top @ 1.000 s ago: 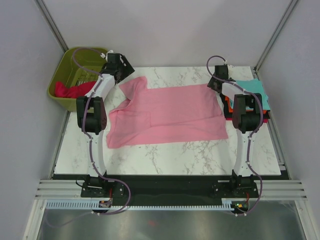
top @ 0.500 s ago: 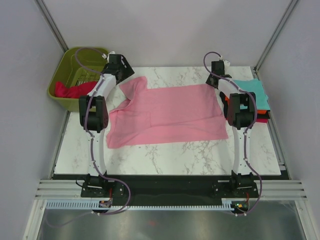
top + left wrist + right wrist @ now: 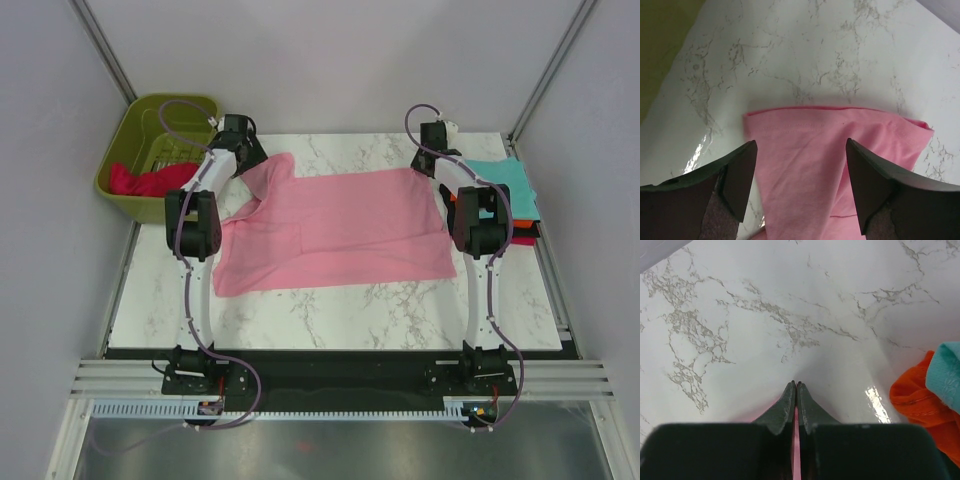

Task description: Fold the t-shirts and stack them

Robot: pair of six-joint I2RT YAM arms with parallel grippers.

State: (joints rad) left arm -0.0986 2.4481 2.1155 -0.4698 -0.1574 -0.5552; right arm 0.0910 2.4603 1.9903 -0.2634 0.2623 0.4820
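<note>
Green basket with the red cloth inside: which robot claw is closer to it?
Left. The left gripper hangs open over a sleeve of the pink t-shirt beside the basket; the right gripper pinches the shirt across the table.

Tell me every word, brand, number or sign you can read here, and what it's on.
None can be read.
The pink t-shirt, the folded stack, the green basket and the marble table bear no print in any view.
The arms show no legible marking either.

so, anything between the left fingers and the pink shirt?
Nothing visible. The open left fingers hang directly over the pink shirt at its edge, with only bare marble table beyond it.
</note>
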